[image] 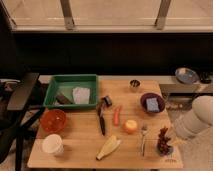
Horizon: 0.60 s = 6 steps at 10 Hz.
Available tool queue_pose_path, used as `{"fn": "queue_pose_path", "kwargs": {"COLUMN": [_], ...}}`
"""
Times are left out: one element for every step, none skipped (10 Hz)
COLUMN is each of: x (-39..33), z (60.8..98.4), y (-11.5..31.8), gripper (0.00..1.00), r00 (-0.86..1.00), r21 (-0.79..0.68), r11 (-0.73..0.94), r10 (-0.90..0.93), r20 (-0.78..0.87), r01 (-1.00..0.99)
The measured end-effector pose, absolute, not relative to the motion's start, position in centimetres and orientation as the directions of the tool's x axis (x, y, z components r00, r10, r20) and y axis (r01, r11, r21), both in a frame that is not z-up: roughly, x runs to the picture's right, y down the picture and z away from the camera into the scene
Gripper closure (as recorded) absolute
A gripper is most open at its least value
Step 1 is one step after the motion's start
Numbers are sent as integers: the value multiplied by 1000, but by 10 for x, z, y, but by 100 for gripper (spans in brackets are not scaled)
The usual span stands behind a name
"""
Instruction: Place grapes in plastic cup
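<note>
Dark panelling runs below a bright window strip across the top of the frame, and under it stands a wooden table (80,155) that fills the middle of the single camera view.

At its upper left sits a green tray (55,82) with a white piece and a dark piece inside. Below the tray is an orange bowl (53,120), and below that, near the lower-left corner, a cream-white mug (52,144).

In the centre lies a black-handled knife (101,120), pointing down the frame, with the orange carrot (117,115) just to its right. An orange round fruit (131,126) rests right of the carrot, a pale yellow elongated item (109,147) lies lower centre, and a fork (143,137) lies right of it. A small metal cup (134,84) stands near the table's far edge.

A sponge (152,104), light blue, sits inside a dark round dish (144,98) at the upper right of the table.

The grapes (163,139) stand upright near the lower-right corner of the table, well below the sponge. My white arm (195,120) enters from the right edge, and my gripper (169,148) is the white shape to the right of the bunch. Whether it is clamped on the grapes or slack, I cannot tell.
</note>
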<state>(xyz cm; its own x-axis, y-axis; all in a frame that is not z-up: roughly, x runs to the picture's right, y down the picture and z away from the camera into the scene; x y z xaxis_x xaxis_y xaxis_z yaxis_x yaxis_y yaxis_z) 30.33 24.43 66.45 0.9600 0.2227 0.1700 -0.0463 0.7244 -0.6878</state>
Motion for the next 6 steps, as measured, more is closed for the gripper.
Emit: {"fn": "queue_pose_path", "kwargs": {"x": [302,301,300,300,302,302], "z": [665,665,662,658,655,656], "y": [244,245,243,239,237,237], "gripper": [20,20,20,20,20,20], "r00": [959,958,958,958,958,958], "r21": [-688,-688,-683,-670,-661,-661], "r11": [724,725,729,742,749,749], "r10": [224,225,222,218,218,218], "r20": [175,180,184,188,187,188], "r01": [-43,-41,-38,-37,-41,-41]}}
